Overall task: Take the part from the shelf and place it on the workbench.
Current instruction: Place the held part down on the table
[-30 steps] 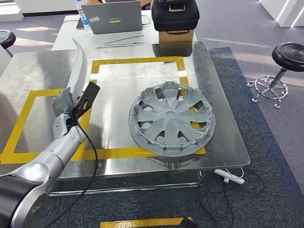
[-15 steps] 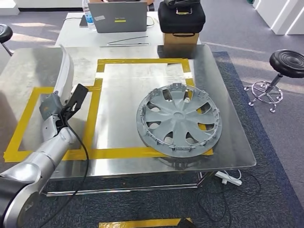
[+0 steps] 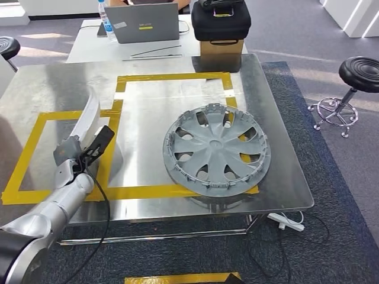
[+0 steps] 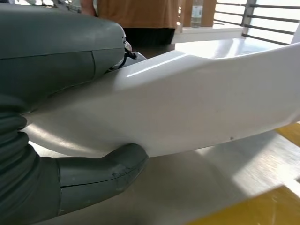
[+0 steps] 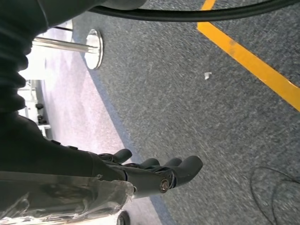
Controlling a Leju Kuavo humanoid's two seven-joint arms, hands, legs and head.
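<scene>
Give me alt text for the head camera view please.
The robot's left hand holds a curved white part over the left yellow-taped outline on a metal workbench. A grey wheel cover lies to the right.

A long white curved part point(image 4: 198, 108) is gripped by the left hand point(image 4: 71, 117) between thumb and fingers. It is held just above the metal workbench point(image 4: 212, 183), where yellow tape point(image 4: 268, 206) is seen.

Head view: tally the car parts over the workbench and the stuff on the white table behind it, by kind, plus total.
Curved white part, held by the left hand: 1
Grey wheel cover: 1
Laptop: 1
Water bottle: 1
Black case: 1
Cardboard box: 1
Total: 6
</scene>
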